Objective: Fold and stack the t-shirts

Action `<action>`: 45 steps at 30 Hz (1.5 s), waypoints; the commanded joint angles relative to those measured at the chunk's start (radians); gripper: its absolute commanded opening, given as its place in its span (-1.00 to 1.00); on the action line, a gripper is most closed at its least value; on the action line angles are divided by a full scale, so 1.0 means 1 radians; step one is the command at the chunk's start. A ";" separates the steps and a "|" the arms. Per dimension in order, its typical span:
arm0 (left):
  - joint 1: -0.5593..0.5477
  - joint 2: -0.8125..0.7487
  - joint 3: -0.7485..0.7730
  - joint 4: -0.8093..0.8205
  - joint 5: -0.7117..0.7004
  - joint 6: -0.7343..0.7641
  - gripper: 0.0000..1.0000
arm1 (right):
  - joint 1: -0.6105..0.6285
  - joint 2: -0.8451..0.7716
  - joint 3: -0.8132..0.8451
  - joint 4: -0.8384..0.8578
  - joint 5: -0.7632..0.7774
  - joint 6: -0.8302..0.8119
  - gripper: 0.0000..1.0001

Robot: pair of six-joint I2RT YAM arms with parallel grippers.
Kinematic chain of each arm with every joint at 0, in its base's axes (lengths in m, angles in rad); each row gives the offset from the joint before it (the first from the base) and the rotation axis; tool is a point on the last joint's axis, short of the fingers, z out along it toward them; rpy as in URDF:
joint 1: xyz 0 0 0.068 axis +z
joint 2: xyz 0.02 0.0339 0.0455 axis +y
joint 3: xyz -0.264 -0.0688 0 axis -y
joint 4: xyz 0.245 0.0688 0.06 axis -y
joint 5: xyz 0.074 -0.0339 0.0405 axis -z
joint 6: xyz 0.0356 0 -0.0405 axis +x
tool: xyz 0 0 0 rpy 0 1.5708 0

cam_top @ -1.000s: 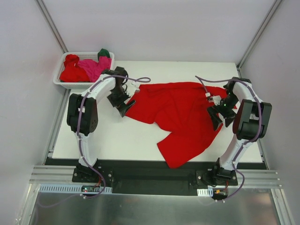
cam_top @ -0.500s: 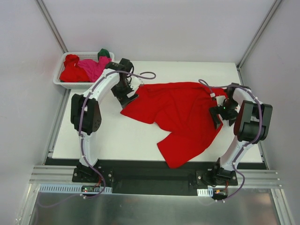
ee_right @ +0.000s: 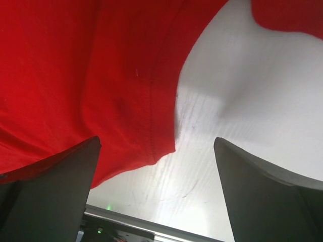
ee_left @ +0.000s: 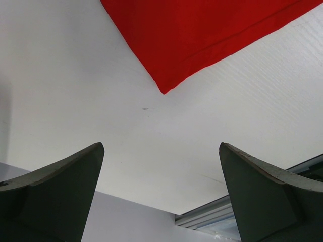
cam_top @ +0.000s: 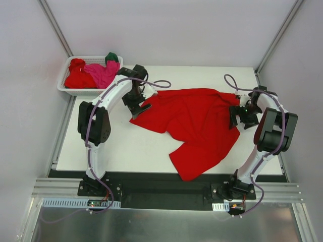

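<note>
the white table (cam_top: 121, 146) carries one big red t-shirt (cam_top: 197, 123), spread rumpled across its middle and right. it lies just as it did a second ago, one flap reaching the near edge. both arms have swung farther from the near side since then. the left gripper (cam_top: 137, 108) now hangs just beside the shirt's left edge, bare table beneath it. the right gripper (cam_top: 238, 117) hangs over the shirt's right hem. both are spread wide and grasp nothing.

on the table's far left corner sits a white basket (cam_top: 93, 57), near the left arm, holding a red shirt (cam_top: 78, 76), a pink shirt (cam_top: 103, 73) and a green shirt (cam_top: 111, 57) bunched together.

open tabletop lies left of the spread shirt and along the far edge. the right arm stands close to the table's right edge.
</note>
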 commanded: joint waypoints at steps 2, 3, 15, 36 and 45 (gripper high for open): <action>-0.013 -0.029 0.013 -0.037 -0.002 -0.043 0.97 | -0.019 -0.024 -0.047 0.026 -0.061 0.060 1.00; -0.016 -0.030 0.011 -0.039 0.000 -0.046 0.97 | -0.019 -0.021 -0.048 0.032 -0.054 0.061 1.00; -0.017 -0.059 -0.035 -0.037 0.001 -0.059 0.98 | -0.028 -0.007 -0.073 0.089 0.061 0.061 0.38; -0.017 -0.055 -0.024 -0.037 0.001 -0.048 0.98 | -0.012 -0.010 -0.119 0.028 0.041 0.070 -0.99; -0.017 -0.053 -0.020 -0.033 0.009 -0.052 0.99 | -0.028 0.021 -0.042 -0.028 0.142 0.019 -0.99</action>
